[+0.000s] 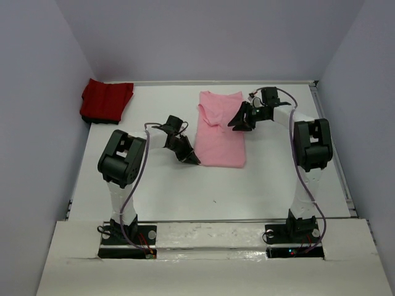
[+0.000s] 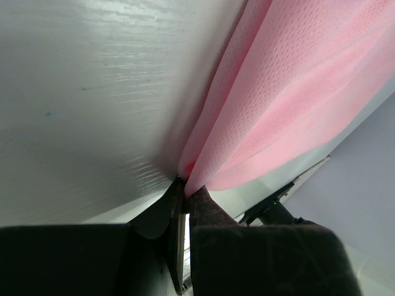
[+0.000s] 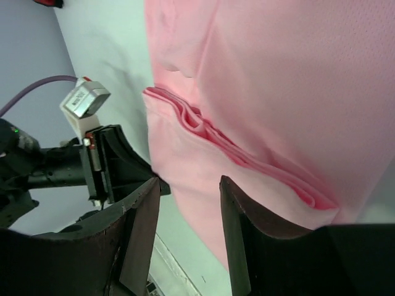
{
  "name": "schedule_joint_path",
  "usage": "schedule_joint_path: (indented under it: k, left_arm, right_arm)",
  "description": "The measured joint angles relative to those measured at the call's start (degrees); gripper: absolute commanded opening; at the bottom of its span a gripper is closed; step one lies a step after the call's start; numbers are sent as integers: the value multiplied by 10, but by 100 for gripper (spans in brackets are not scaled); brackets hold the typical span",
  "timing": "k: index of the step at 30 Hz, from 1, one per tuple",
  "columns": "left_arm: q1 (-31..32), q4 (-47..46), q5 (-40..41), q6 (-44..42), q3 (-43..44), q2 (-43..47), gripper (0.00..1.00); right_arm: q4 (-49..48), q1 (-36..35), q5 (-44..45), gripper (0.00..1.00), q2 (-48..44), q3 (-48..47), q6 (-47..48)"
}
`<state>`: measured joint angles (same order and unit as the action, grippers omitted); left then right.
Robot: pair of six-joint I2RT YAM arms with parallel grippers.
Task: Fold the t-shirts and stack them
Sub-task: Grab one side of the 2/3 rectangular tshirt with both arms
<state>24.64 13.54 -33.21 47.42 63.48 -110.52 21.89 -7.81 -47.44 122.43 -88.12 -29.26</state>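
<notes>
Left gripper: clenched. My two fingers pinch the near left edge of the light pink mesh-knit cloth t-shirt. The fabric gathers into a narrow fold where it enters the jaws and rises off the surface from there.

Right gripper: released. The fingers stand apart with nothing between them. It hangs over the right side of the same shirt, beside a ridge of layered folds.

Task items: from above, the pink shirt lies as a long rectangle in the middle of the table, collar end toward the far wall, with one gripper at each long side. The deep red cloth t-shirt lies folded in a squarish stack at the far left corner, against the left wall and well apart from the pink one.

Surface: a white painted table, glossy, with faint wood grain visible close up. A narrow rail runs along its right edge. A white board strip spans the near edge, and both arm bases are bolted onto it.

Room: plain pale lilac-grey walls enclose the table on the left, far and right sides.
</notes>
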Motion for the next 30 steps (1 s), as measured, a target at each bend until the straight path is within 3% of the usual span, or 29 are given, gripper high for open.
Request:
schedule_joint_path:
  k: [8,16,22,30]
  left_arm:
    - [0,2,-9,-5,19,-15,8]
    - [0,7,-12,-11,36,-26,8]
    - [0,8,-10,-13,42,-29,8]
    - [0,6,-10,-15,42,-29,8]
  right_arm:
    - [62,57,21,50,-102,7,6]
    - [111,77,72,49,-265,194,14]
    - [124,74,91,47,-327,346,-19]
    - [44,74,104,44,-451,499,-109]
